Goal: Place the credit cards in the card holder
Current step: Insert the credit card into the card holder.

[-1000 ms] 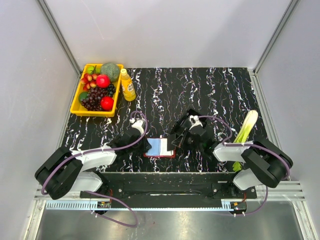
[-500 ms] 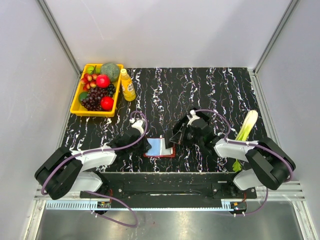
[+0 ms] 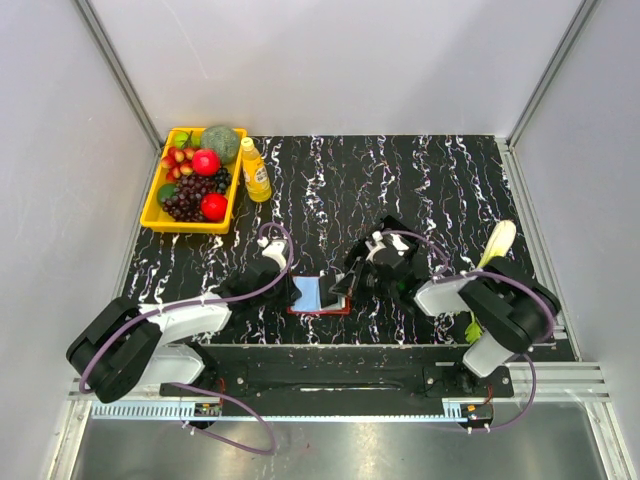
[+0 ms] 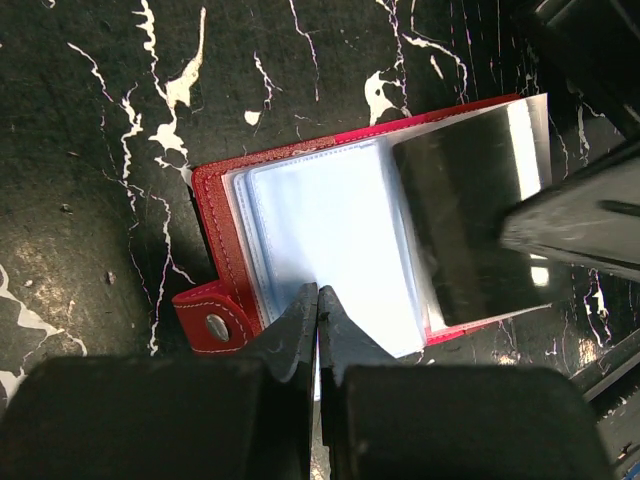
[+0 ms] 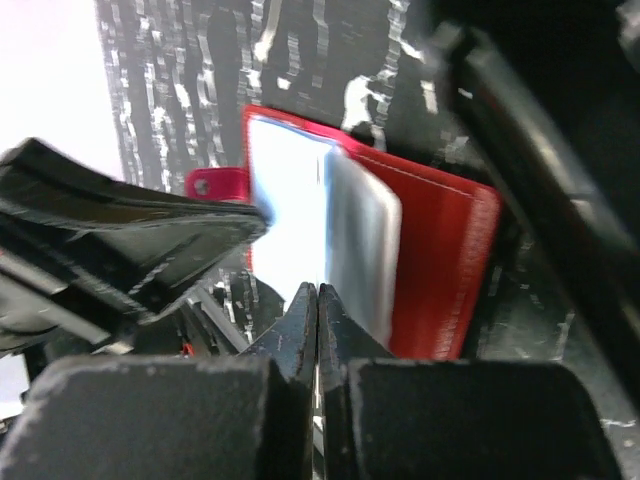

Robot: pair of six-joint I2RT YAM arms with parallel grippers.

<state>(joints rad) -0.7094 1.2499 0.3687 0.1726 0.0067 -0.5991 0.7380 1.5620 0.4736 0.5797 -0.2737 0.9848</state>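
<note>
Likely the card [image 4: 468,215], seemingly pinched between the shut right fingers [image 5: 295,328], snags the wallet [image 4: 215,240] edge; left fingers [image 4: 293,332], together, pin it.

left gripper [image 4: 318,300]: low, near centre, tips pressed together | right gripper [image 5: 318,297]: low, angled leftward, tips pressed together, just beside left

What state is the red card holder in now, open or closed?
Open. The card holder lies spread on the table, its clear sleeves facing up, and its snap tab sticks out unfastened.
</note>
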